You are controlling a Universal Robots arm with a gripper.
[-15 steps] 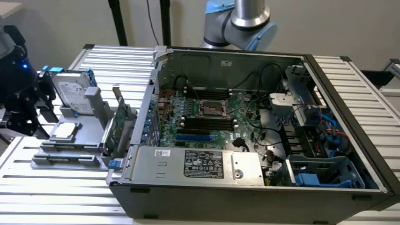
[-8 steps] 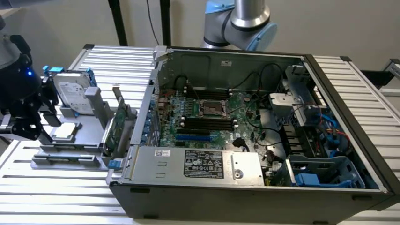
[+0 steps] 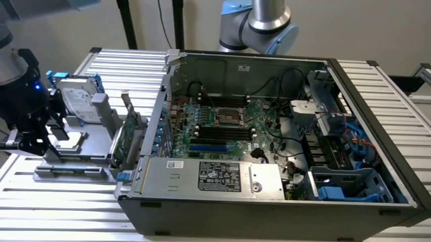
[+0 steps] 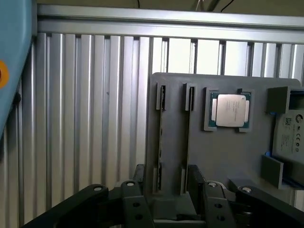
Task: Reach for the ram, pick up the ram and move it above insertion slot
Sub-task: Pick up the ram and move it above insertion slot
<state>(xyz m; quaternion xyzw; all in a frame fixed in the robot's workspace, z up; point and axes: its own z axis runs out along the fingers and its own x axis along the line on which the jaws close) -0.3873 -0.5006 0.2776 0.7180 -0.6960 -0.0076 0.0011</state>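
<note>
Open computer case [image 3: 377, 108] lying on the slatted metal desk [image 3: 60, 209], motherboard [image 3: 225, 132] exposed, silver power supply [image 3: 215, 176] along its near side. Just beside it on the exterior view's left, grey fixture [image 3: 94, 154] carrying a hard drive [image 3: 75, 103] and upright green expansion cards [image 3: 124, 137]. Black gripper [image 3: 32, 143] low over that fixture's left end.

The gripper [image 3: 35, 142] hangs low at the left edge of the exterior view, its black body under the grey wrist [image 3: 12, 63], and the fingers point straight down. There's a small blue light [image 3: 38, 86] glowing on its side. At top centre sits a silver and pale-blue joint [image 3: 259, 22] of the arm, and another stretch of arm crosses the upper left corner. On the wrist camera the two dark fingers [image 4: 141, 183] stand well apart, jaws wide.
</note>
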